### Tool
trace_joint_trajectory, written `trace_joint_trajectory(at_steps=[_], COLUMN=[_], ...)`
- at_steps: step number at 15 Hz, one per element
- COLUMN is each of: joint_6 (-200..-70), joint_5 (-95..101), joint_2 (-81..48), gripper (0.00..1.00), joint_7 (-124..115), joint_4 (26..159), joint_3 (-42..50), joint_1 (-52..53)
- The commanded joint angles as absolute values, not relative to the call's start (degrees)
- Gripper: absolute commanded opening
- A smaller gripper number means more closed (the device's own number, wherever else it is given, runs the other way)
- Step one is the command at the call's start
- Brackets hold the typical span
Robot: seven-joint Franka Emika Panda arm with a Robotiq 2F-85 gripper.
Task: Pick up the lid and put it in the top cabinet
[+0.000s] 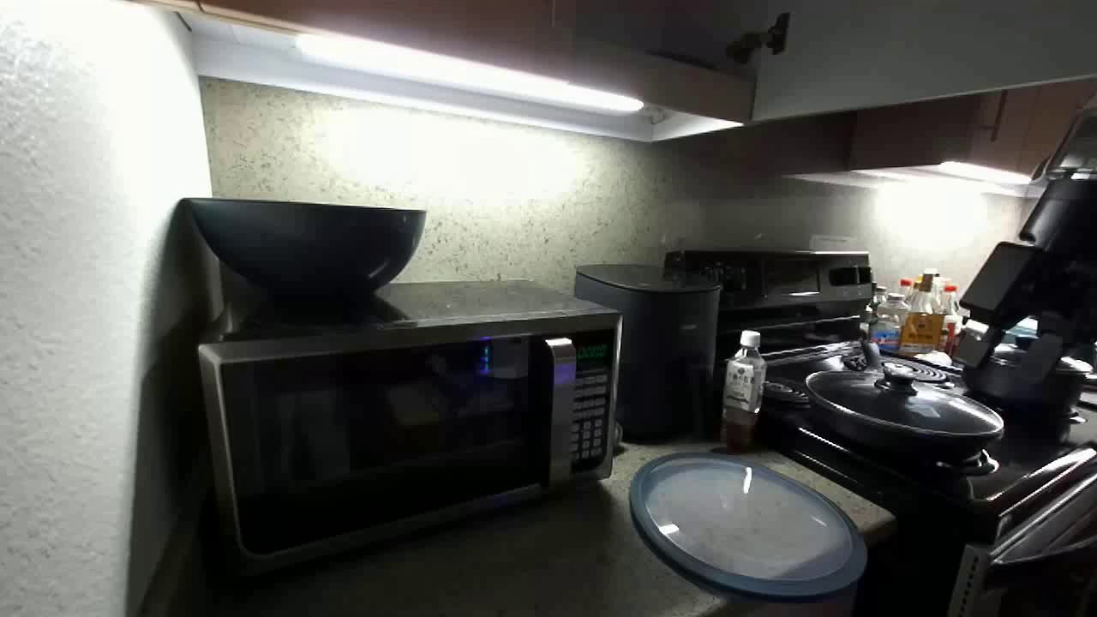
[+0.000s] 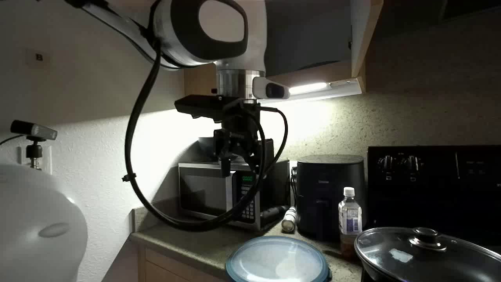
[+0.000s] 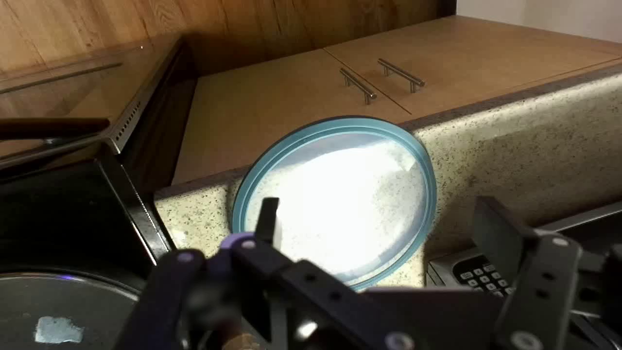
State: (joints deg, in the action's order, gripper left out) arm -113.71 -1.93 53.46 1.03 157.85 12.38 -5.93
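The lid (image 3: 398, 194), round and clear with a blue rim, lies on the counter between microwave and stove in both exterior views. Part of its rim reaches over the counter's front edge. My gripper (image 2: 239, 168) hangs above and apart from it, pointing down. Seen from the wrist, the gripper's two fingers (image 3: 500, 233) stand wide apart, with only a view of lid and counter between them: it is open and holds nothing. The top cabinet (image 2: 309, 31) is overhead, its pale door (image 2: 364, 35) swung open; the arm covers part of it.
A microwave (image 1: 386, 446) carries a large dark bowl (image 1: 317, 244). Beside it stand a black bin-like appliance (image 2: 330, 196) and a plastic bottle (image 2: 349, 219). A covered pan (image 1: 908, 411) sits on the stove. A cable loop (image 2: 131, 156) hangs from the arm.
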Motion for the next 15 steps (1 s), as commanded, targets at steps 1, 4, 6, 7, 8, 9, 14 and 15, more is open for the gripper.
trace_joint_trajectory(at_steps=[1, 4, 6, 7, 8, 9, 14, 15], joint_6=[-113.54, -113.54, -113.54, -114.37, -115.8, -116.51, -124.13, -125.38], joint_5=[-2.83, -2.83, -2.83, -3.11, -3.5, -3.87, -7.13, -7.56], joint_2=[53.23, 53.23, 53.23, 52.99, 52.3, 51.02, 41.62, 39.98], gripper=[1.0, 1.0, 1.0, 1.0, 1.0, 1.0, 1.0, 1.0], joint_7=[1.82, 1.82, 1.82, 1.52, 1.37, 0.65, -0.13, -0.36], joint_4=[157.71, 157.71, 157.71, 158.1, 158.69, 158.88, 159.26, 159.27], joint_3=[11.49, 11.49, 11.49, 11.36, 11.22, 10.88, 9.8, 9.42], joint_1=[-7.0, -7.0, -7.0, -6.88, -6.5, -6.33, -4.55, -4.43])
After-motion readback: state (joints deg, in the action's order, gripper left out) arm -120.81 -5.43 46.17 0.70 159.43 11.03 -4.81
